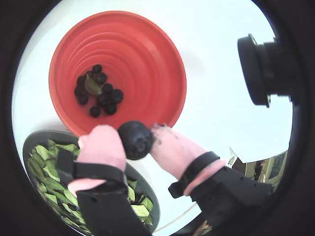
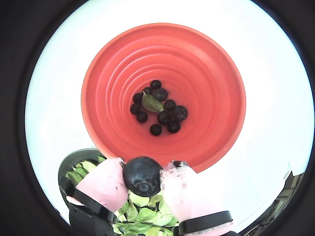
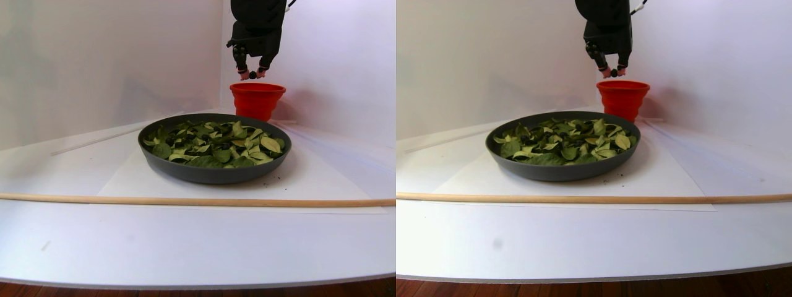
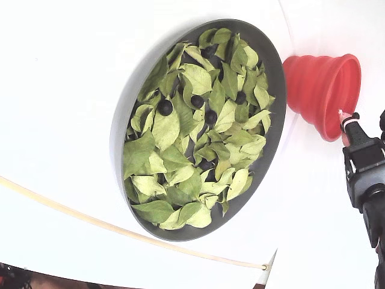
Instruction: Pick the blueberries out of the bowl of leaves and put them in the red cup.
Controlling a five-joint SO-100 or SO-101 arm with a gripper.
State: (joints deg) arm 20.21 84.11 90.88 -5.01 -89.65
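Pink-padded gripper point(image 2: 142, 178): closed on one blueberry point(image 2: 142, 176), above the red cup's near rim.
Red cup point(image 2: 206, 64): holds blueberries and one leaf.
Bowl point(image 4: 274, 72): leaves, several berries.

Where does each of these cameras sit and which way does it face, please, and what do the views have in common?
A wrist view: rides above the gripper, looking down into the red cup; pink fingertips pinch a blueberry.
Another wrist view: same downward look, the red cup more centred, gripper at bottom.
Stereo pair view: low at table level, facing the bowl side-on; gripper hangs above the cup.
Fixed view: above, tilted, onto the leaves; gripper at right edge.
Shared: all show cup and bowl.
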